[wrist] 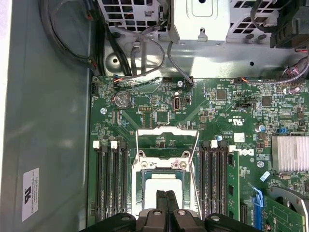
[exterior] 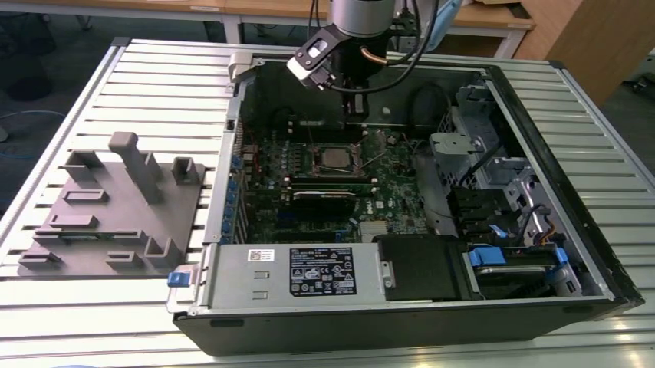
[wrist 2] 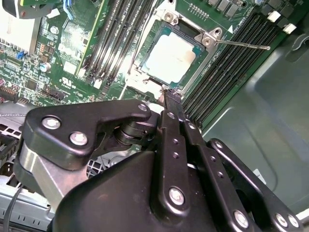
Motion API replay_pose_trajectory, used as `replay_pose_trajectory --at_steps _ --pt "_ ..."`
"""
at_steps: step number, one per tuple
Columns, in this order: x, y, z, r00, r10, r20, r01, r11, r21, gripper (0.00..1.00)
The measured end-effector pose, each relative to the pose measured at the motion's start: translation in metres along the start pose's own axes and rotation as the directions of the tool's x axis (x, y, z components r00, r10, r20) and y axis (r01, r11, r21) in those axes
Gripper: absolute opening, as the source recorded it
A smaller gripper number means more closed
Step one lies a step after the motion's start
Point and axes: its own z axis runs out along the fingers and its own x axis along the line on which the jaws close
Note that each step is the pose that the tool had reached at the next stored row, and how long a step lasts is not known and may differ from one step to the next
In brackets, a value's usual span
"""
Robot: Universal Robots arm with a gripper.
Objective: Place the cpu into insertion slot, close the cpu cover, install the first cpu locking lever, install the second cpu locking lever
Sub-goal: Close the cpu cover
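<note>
Upper-middle in the exterior view, the black gripper (exterior: 355, 113), fingers pinched together empty, should press the thin dark-silver cpu cover (wrist 2: 194, 67) evenly.

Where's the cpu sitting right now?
In the second wrist view the cpu lies on the green motherboard, inside the socket frame, with the cpu cover still open. It sits between two banks of long black memory slots, just beyond the gripper.

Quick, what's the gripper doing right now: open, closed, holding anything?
Gripper: jaws closed together, nothing visibly held, tips close to the cpu seated on the board.
</note>
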Motion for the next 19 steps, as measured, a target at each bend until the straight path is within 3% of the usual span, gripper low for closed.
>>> replay_pose_trajectory --at_steps 19 --pt "0.0002 0.0021 0.0017 1.0000 0.000 -0.0001 0.000 1.0000 0.0000 0.10"
